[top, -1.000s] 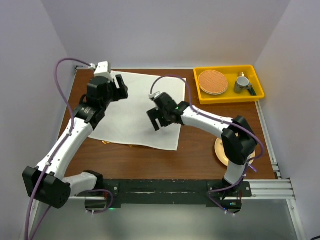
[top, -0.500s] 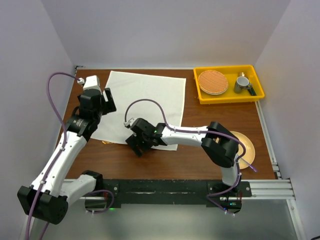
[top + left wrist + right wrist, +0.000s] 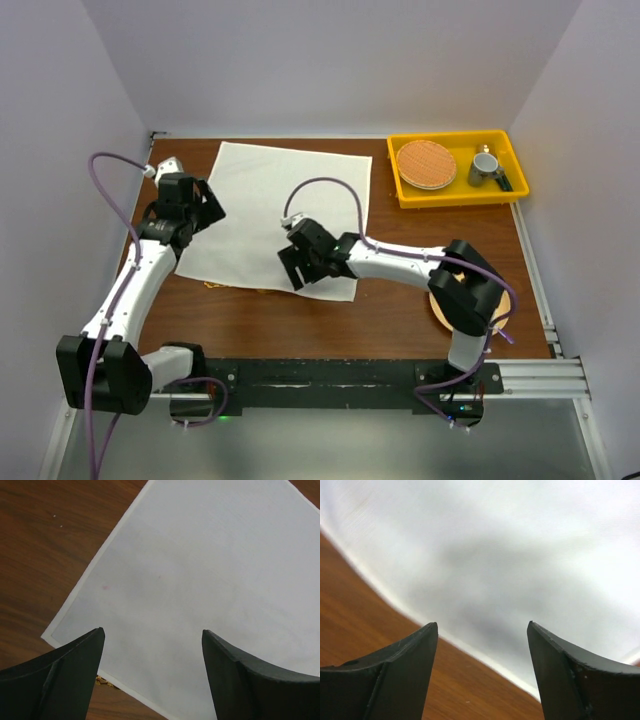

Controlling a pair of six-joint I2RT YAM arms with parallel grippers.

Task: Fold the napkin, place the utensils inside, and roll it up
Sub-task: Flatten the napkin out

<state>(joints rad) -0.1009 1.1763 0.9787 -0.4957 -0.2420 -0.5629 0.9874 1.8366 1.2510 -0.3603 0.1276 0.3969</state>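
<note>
The off-white napkin (image 3: pixel 285 215) lies spread flat on the brown table. My left gripper (image 3: pixel 206 204) hangs open over its left edge, and in the left wrist view the cloth (image 3: pixel 200 580) fills the gap between the open jaws of that gripper (image 3: pixel 152 632). My right gripper (image 3: pixel 299 268) is open above the napkin's near edge; the right wrist view shows this gripper (image 3: pixel 482 625) low over the cloth's hem (image 3: pixel 470 645), holding nothing. A gold-coloured bit of something peeks out from under the near left edge; the rest is hidden.
A yellow tray (image 3: pixel 455 193) at the back right holds a round woven mat (image 3: pixel 426 163) and a small cup (image 3: pixel 485 165). A tan plate (image 3: pixel 497 305) lies at the near right, partly under my right arm. Bare wood (image 3: pixel 300 325) lies between napkin and arm bases.
My left gripper has moved left and nearer, from over the napkin's far left part to its left edge. My right gripper swung nearer and left, then back a little, narrowing slightly. The napkin has not moved.
</note>
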